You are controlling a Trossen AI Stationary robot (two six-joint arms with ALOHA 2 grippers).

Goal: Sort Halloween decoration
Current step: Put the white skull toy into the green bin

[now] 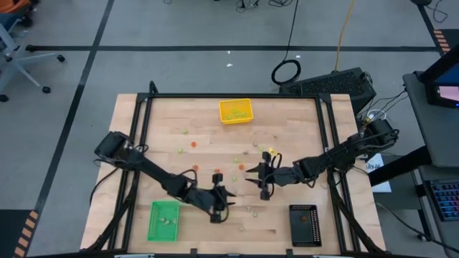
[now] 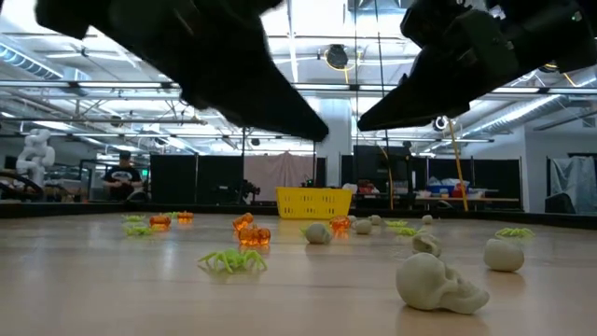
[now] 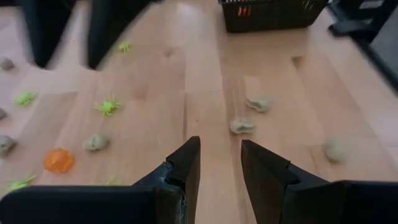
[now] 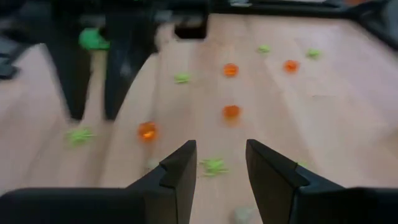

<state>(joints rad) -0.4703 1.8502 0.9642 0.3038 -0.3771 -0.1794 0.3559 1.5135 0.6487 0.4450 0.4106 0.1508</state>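
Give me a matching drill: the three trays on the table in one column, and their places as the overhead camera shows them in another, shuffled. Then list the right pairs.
Things:
1. yellow tray
2. green tray
3. black tray

Places:
A. near edge, on the left arm's side
B. near edge, on the right arm's side
C. far edge, about the middle

Pairs: 1-C, 2-A, 3-B

Grey floor, black tape lines; office chair left.
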